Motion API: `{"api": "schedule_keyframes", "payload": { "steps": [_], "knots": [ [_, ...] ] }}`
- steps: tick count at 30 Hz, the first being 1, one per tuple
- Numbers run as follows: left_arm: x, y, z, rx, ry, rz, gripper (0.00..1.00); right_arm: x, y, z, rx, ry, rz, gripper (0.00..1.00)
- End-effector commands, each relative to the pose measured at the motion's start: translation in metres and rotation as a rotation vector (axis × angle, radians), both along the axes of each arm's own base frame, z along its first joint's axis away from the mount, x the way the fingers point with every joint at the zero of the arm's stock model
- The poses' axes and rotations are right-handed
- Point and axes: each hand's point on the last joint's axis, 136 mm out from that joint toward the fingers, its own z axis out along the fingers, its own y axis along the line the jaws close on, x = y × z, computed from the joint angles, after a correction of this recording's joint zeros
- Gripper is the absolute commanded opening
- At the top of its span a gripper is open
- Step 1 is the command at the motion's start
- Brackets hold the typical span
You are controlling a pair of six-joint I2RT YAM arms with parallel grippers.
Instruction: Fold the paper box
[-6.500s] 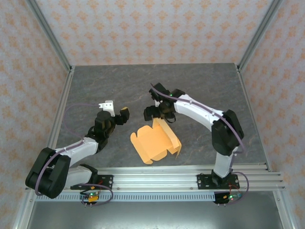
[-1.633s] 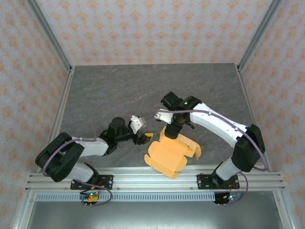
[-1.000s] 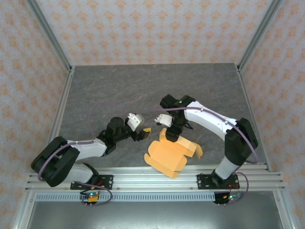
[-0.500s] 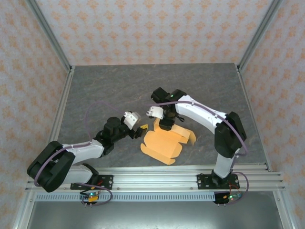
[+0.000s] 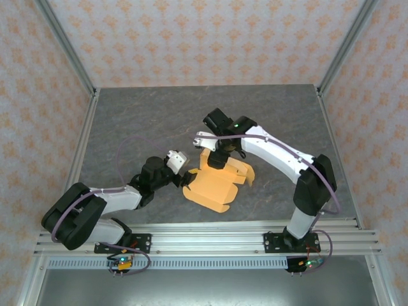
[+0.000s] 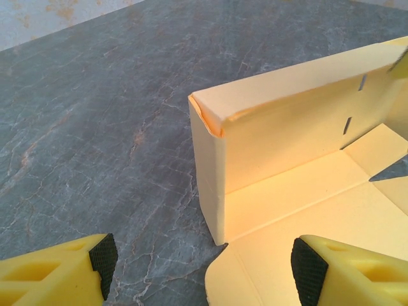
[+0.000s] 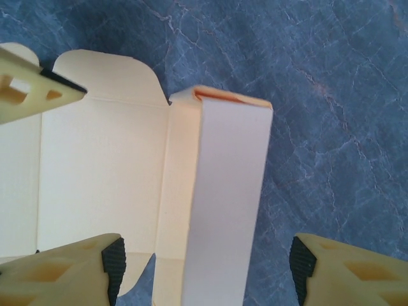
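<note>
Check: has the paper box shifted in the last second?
Yes. The paper box has slid left and away from the near rail, toward the left gripper.

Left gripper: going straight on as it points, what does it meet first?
The left gripper would likely meet the paper box first, its raised corner dead ahead; depth is unclear.

Matt thin-card paper box (image 6: 299, 127) on grey marbled stone-look table (image 6: 115, 95).
</note>
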Motion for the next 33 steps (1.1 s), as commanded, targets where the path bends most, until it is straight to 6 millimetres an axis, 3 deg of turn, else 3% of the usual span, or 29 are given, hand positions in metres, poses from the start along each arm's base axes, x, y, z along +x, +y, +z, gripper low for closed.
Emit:
{"api": "schedule_keyframes", "payload": {
  "steps": [1, 13, 21, 28, 33],
  "knots": [
    [0.003, 0.006, 0.009, -0.016, -0.018, 0.036, 0.76, -0.016, -0.027, -0.021, -0.118, 0.056, -0.019, 0.71],
    [0.01, 0.008, 0.007, -0.043, -0.013, 0.086, 0.72, -0.016, -0.029, -0.042, -0.131, 0.083, -0.045, 0.65],
    [0.015, -0.019, 0.01, -0.064, -0.094, 0.042, 0.71, -0.004, -0.02, -0.042, -0.03, 0.128, -0.201, 0.58],
    [0.032, -0.038, 0.013, -0.084, -0.144, 0.065, 0.69, -0.01, -0.017, -0.05, -0.002, 0.173, -0.242, 0.53],
    [0.046, -0.045, 0.007, -0.082, -0.163, 0.115, 0.59, -0.013, -0.016, -0.05, 0.009, 0.183, -0.241, 0.51]
  ]
}}
